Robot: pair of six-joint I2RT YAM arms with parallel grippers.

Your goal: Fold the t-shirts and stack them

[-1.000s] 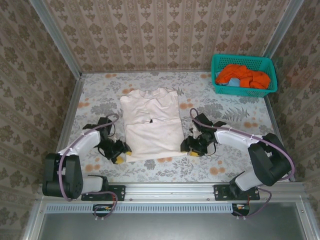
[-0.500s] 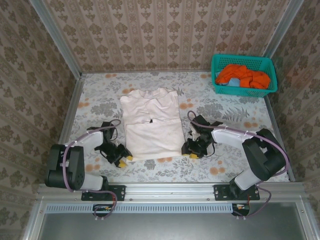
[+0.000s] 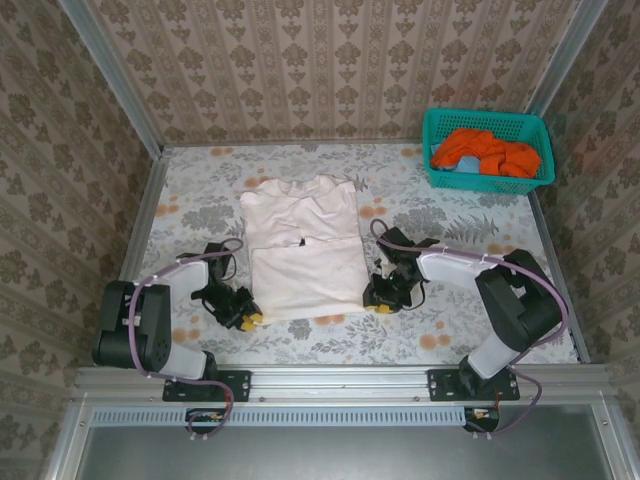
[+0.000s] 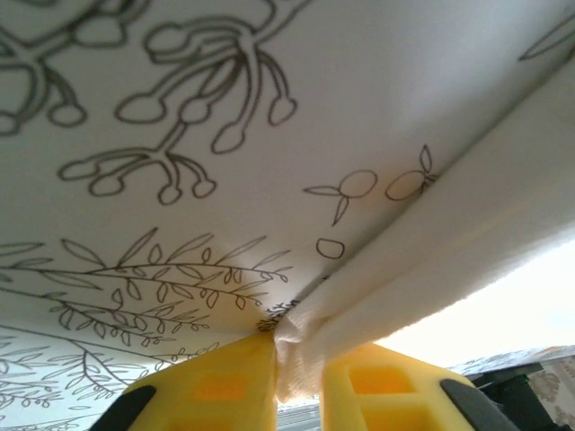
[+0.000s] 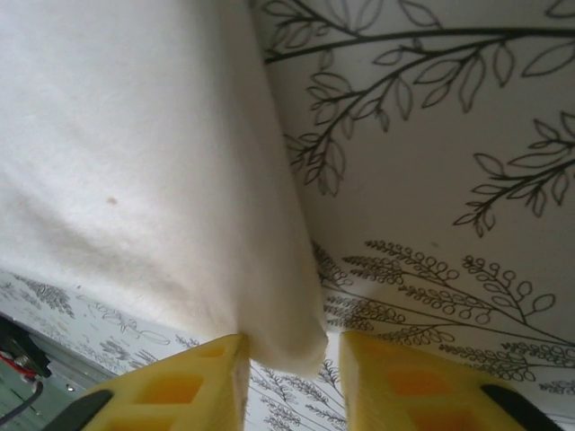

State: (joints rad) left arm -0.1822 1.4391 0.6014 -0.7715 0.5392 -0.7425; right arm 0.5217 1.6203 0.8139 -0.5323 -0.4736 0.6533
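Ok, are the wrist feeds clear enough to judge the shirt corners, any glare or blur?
Left wrist: the cream t-shirt blows out to white at lower right, but its pinched corner reads clearly; the left end effector is slightly soft. Right wrist: even light, no glare, shirt corner and tablecloth print sharp. Top external: evenly lit and sharp.

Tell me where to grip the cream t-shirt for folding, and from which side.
I would take the cream t-shirt at its two near corners, each claw low from its outer side. The folded cloth lies flat with free edges; the left claw pinches one corner, the right claw straddles the other.
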